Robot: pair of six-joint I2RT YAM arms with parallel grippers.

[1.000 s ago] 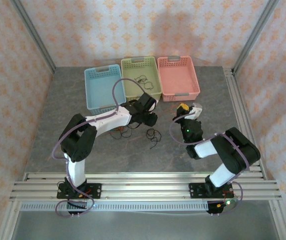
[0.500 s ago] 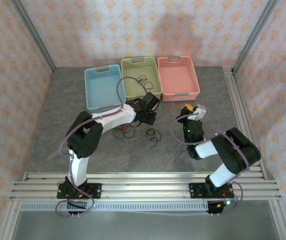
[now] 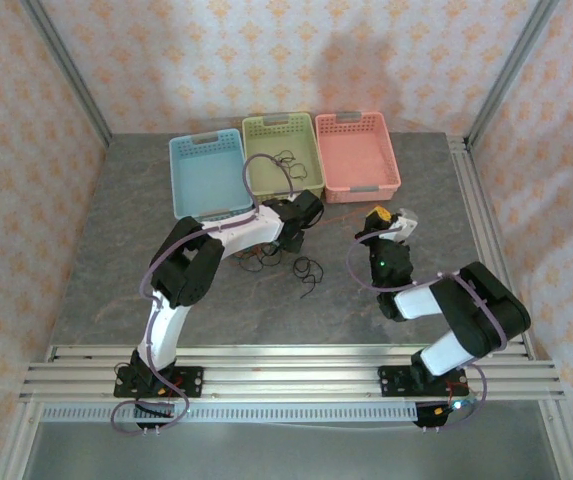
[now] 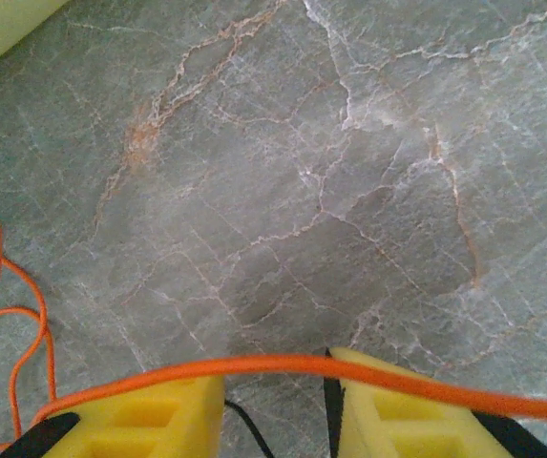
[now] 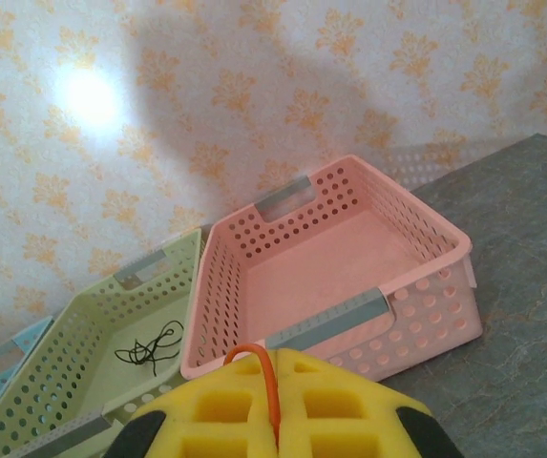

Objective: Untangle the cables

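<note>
Reference landmark: green basket [image 3: 278, 122], the middle of three. The blue basket [image 3: 201, 175] adjoins its left side, the pink basket [image 3: 356, 155] its right side.

Left gripper [image 4: 275, 401]: positioned just in front of the green basket's near wall. Fingers released; the yellow pads [image 4: 158, 420] stand apart, with table [image 4: 349, 191] visible in the gap. The orange cable [image 4: 283, 364] lies across both pad tips, not pinched.

Right gripper [image 5: 275, 367]: positioned to the near right of the green basket, in front of the pink one. Fingers clenched, pads touching, grasping the orange cable, which emerges from the seam and runs across to the left gripper.

Other cables: one black cable [image 5: 149, 348] lies curled inside the green basket. A black loop [image 3: 309, 270] and a mixed orange-and-black tangle [image 3: 254, 260] lie on the table on the near side of the green basket, beyond the left gripper
</note>
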